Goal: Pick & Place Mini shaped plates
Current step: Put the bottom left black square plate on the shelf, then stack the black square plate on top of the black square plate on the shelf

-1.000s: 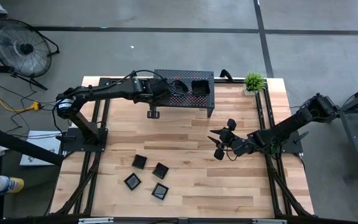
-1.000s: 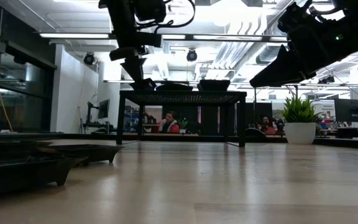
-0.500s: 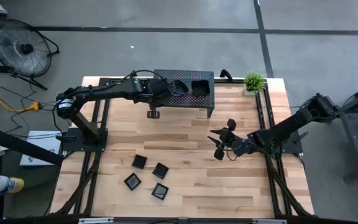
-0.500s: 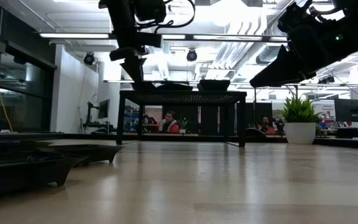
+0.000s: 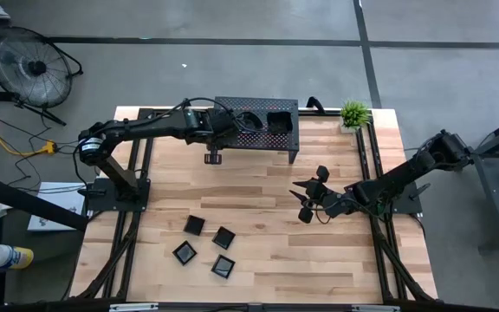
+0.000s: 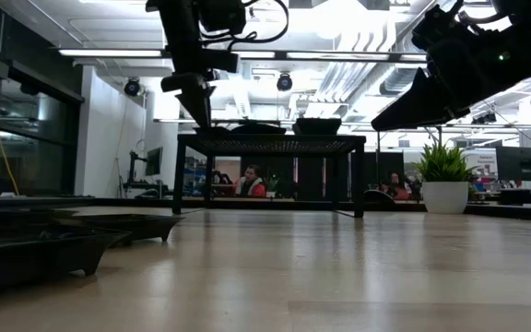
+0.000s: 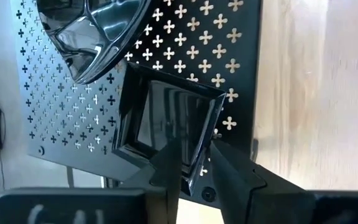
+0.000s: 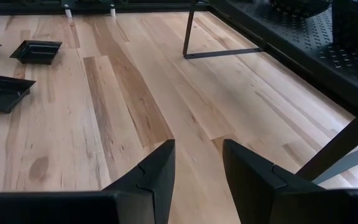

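Several small glossy black square plates lie flat on the wood near the table's front left, and also show in the right wrist view. On the perforated rack sit a lobed dish and a square plate, resting on its base. My left gripper hovers just over that square plate, open a little, with one finger over its hollow and one outside its near rim. My right gripper hangs open above the table's right middle, with nothing in it.
The rack stands on thin legs at the table's far edge. A potted plant sits at the far right corner, and a fan stands on the floor to the left. Bare wood lies between the rack and the plates.
In the low view my left gripper has stayed at the same height over the rack top. The dark plate edge seen at its fingertips a second ago now lies flat on the rack. My right arm has kept still.
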Controlling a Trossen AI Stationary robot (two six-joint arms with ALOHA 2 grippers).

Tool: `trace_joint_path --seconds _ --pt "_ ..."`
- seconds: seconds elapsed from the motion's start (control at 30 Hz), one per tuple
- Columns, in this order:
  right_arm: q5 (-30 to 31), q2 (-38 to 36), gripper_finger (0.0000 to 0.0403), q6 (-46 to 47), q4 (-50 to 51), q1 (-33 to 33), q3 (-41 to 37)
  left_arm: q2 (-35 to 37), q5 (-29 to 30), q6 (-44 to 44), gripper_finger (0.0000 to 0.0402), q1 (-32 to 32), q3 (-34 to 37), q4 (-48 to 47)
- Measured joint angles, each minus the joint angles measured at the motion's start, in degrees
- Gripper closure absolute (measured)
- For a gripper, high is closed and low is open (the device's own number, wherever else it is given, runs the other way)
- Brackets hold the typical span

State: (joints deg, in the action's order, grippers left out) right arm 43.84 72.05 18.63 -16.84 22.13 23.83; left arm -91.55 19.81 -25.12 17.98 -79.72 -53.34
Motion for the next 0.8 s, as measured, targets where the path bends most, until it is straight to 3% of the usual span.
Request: trace_joint_path --seconds 0.43,0.63,0.8 --pt "-2.2 0.0 0.0273 0.5 0.0 0.0 0.0 0.1 0.3 -3.4 0.021 0.0 -0.7 -3.1" --pt "-2.2 0.0 0.0273 0.5 0.0 0.0 0.0 0.1 0.9 -0.2 0.0202 -0.9 -6.4 -13.3" --pt "-2.1 0.0 0.0273 0.6 0.0 0.0 0.0 0.8 2.3 4.5 0.0202 -5.5 -10.1 -19.7"
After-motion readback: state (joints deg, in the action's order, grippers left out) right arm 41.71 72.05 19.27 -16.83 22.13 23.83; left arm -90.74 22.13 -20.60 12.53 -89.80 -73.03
